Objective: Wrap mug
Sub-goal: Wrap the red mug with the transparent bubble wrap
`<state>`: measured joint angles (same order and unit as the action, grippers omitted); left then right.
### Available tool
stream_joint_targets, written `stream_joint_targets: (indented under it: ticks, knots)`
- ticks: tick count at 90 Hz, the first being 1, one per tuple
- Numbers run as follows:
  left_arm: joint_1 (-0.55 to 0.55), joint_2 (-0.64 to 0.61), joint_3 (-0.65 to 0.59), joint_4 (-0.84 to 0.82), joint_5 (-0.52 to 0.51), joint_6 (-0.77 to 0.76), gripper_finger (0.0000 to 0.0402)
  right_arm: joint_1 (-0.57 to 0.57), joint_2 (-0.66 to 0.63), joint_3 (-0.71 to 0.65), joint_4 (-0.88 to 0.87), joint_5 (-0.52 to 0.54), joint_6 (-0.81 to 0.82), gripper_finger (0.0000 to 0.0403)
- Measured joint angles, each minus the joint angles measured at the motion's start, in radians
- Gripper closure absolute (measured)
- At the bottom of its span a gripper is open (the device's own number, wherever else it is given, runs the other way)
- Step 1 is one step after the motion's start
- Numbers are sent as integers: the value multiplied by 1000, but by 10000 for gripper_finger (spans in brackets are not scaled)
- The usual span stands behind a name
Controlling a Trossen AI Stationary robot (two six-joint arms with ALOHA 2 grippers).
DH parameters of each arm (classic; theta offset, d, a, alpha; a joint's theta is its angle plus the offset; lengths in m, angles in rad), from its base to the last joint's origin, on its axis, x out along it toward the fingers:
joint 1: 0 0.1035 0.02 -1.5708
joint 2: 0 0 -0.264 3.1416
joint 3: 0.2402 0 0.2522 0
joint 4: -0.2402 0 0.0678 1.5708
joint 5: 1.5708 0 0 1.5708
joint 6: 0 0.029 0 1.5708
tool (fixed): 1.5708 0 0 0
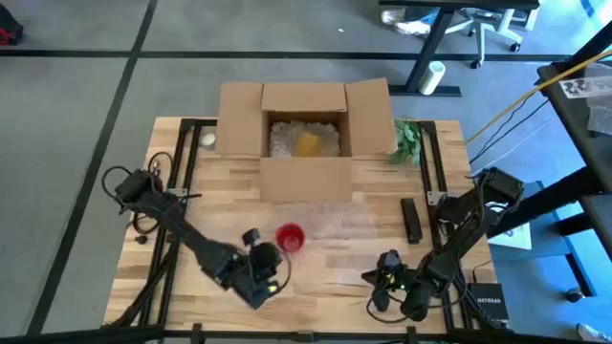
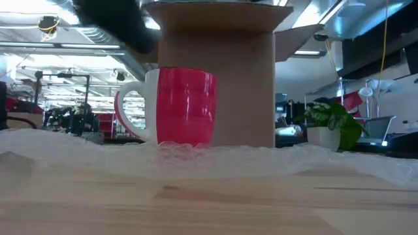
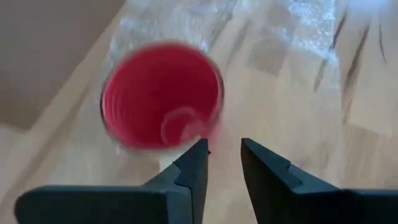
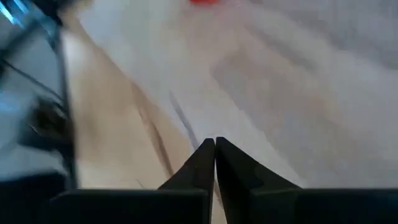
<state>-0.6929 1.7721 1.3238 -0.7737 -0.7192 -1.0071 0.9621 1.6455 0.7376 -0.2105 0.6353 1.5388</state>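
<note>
Currently the red mug (image 1: pixel 290 236) stood upright on bubble wrap (image 1: pixel 330 222) mid-counter; left hand (image 3: pixel 222 163) hovered beside it, released; right hand (image 4: pixel 215 152) clenched empty near the front edge.

A red mug (image 1: pixel 290 236) with a white handle (image 2: pixel 130 112) stands upright on the worktop (image 1: pixel 325 277) — mouth open upward, nothing inside. It sits around the middle of a clear sheet of bubble wrap (image 1: pixel 349 222), spread flat — just before a cardboard box (image 1: pixel 304 134).
</note>
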Motion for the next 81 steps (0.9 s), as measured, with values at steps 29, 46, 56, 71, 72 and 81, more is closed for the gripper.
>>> stream_joint_targets:
  ticks: [29,46,56,71,72,81]
  knots:
    - [-160,-14,0,-287,-92,-341,324,-46,0,29,-152,-191,-25,403]
    - [-223,-14,-30,-403,-120,-485,324,-46,0,118,-362,-201,-25,403]
    - [-264,-15,-92,-365,-160,-557,324,-39,0,186,-467,-168,-21,403]
    - [-318,-31,-213,-225,-160,-579,324,59,0,258,-467,-42,45,403]
    - [-321,-34,-223,-212,-160,-579,324,68,0,260,-467,-36,58,403]
    - [-350,-74,-317,-60,-161,-558,324,167,1,267,-460,27,227,403]
